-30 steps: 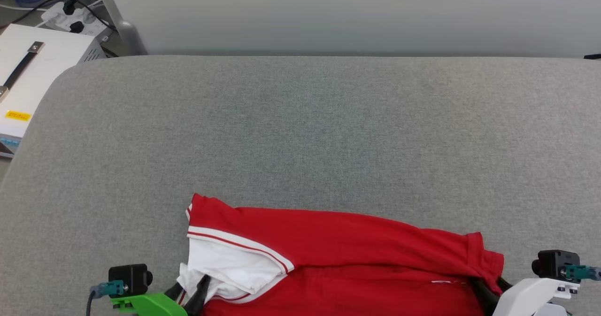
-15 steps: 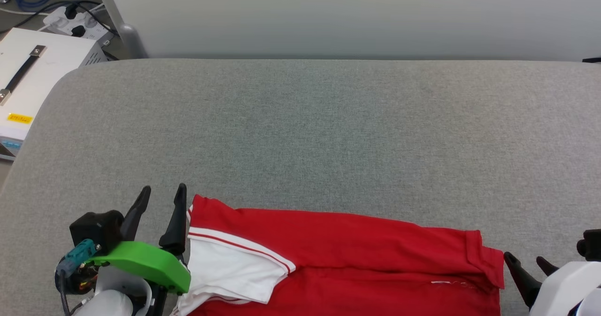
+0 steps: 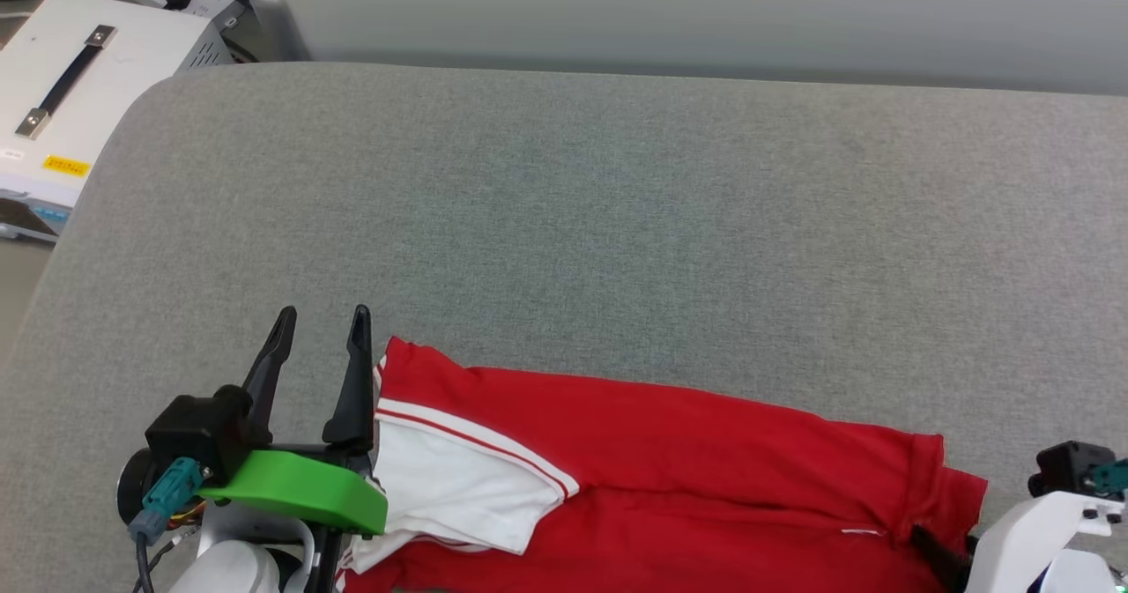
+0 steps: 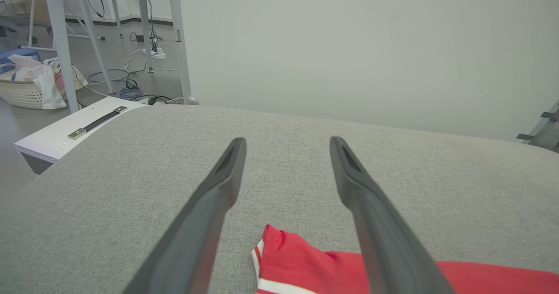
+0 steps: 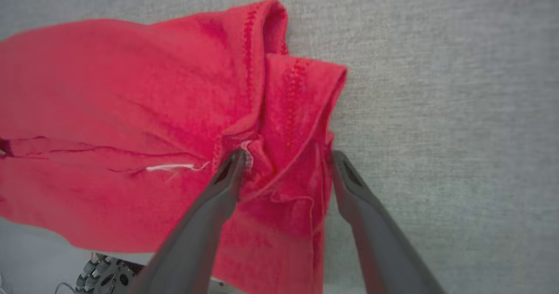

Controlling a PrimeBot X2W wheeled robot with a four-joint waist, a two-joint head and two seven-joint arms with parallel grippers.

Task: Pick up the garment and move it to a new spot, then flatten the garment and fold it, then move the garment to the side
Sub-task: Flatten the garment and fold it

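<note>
The garment (image 3: 687, 452) is seen lying folded into a long band at the near edge of a grey, finely woven surface (image 3: 617, 223). Its soft red jersey is creased lengthwise, and a white short sleeve (image 3: 449, 478) with red-striped trim is turned out at its left end. The left gripper (image 3: 322, 313) is held open and empty just beside that sleeve, its two long, smooth, tapering dark fingers spread in a V above the grey weave. A glossy green plastic bracket (image 3: 300, 492) is mounted behind them. At the garment's right end the stitched hem (image 5: 297, 93) is bunched into rumpled folds. The right gripper (image 5: 288, 154) is set astride this bunch with its jaws wide apart, so cloth lies between the fingers unclamped. A white box (image 3: 79, 64) with a flat black strap handle is seen beyond the surface's rounded left corner.
</note>
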